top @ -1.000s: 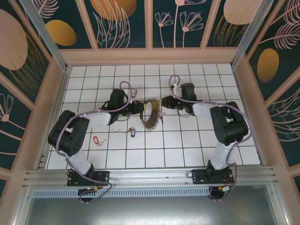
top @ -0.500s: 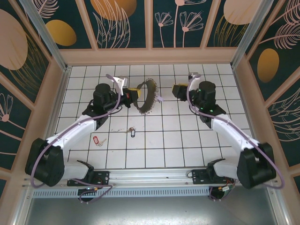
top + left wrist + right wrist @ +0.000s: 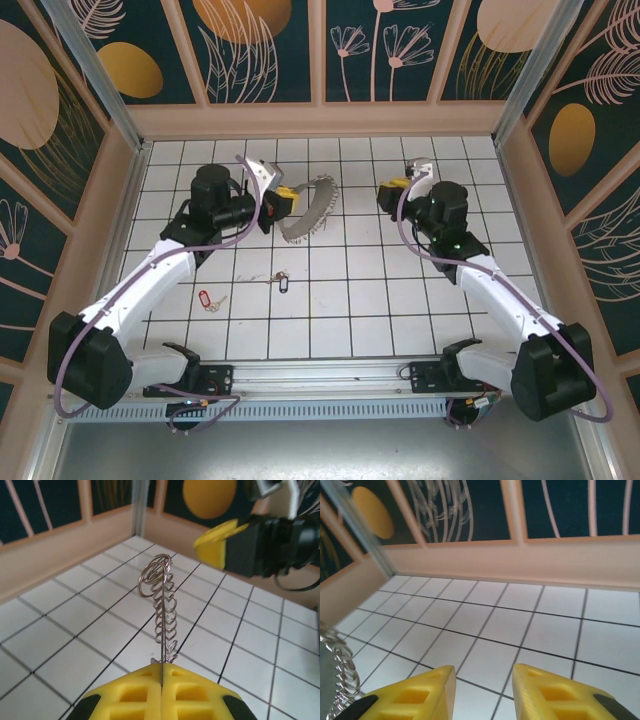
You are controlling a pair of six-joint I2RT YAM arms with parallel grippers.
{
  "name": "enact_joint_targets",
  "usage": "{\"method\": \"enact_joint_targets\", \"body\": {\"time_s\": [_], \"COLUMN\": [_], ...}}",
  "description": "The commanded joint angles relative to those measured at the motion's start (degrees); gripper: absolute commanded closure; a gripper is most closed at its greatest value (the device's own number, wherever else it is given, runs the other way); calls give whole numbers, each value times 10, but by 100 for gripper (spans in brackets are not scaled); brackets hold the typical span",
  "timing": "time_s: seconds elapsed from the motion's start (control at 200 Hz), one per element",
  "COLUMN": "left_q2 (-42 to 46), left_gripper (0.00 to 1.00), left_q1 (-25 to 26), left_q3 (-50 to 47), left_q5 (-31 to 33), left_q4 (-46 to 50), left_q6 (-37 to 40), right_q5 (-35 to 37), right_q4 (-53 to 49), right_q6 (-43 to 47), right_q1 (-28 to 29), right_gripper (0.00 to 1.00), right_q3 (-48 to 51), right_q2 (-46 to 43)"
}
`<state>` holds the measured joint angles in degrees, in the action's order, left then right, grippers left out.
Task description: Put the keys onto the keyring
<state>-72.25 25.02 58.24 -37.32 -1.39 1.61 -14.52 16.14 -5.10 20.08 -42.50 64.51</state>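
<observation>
- Table (image 3: 400, 300): white tiles, both arms reach to the far half.
- L gripper (image 3: 287, 198): fingers pinched tight on keyring (image 3: 312, 203), holding it upright, clear of the tiles.
- R gripper (image 3: 388, 192): fingers apart, empty, near the ring, not touching.
- Blue-tag key (image 3: 281, 283) and red-tag key (image 3: 207, 298): flat on tiles, nearer the bases, well apart from ring.
- Step (est.): ring presented, no key picked up yet.
- Next (est.): R arm to descend to blue-tag key, pinch it at the tag, then thread it onto the ring.

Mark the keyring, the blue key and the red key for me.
keyring (image 3: 164, 612), left wrist view, its upright edge.
blue key (image 3: 282, 286), top view, its tag.
red key (image 3: 206, 299), top view, its tag.
</observation>
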Motion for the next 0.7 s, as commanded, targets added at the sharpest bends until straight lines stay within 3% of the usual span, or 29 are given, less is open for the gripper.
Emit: {"method": "enact_joint_targets", "body": {"time_s": [0.0, 0.1, 0.245, 0.345, 0.455, 0.566, 0.696], "left_q2": [4, -3, -72, -169, -232, -238, -228], "left_gripper": [100, 100, 100, 100, 100, 100, 100], "left_q1": [-3, -3, -3, 9, 21, 22, 22], "left_q3": [82, 133, 252, 407, 527, 561, 581], "left_q5": [-104, -94, 75, 117, 84, 55, 30], "left_q4": [79, 176, 355, 485, 569, 564, 569], "left_q6": [68, 113, 135, 136, 176, 185, 199], "right_q5": [-92, -70, -27, -17, -38, -62, -40], "right_q4": [28, 48, 161, 204, 235, 243, 254], "right_q6": [78, 157, 206, 223, 244, 280, 315], "right_q1": [24, 54, 59, 63, 74, 97, 135], "right_gripper": [65, 66, 67, 67, 67, 67, 68], "right_q3": [24, 62, 141, 157, 161, 162, 165], "right_q2": [-35, -55, -83, -82, -76, -74, -75]}}
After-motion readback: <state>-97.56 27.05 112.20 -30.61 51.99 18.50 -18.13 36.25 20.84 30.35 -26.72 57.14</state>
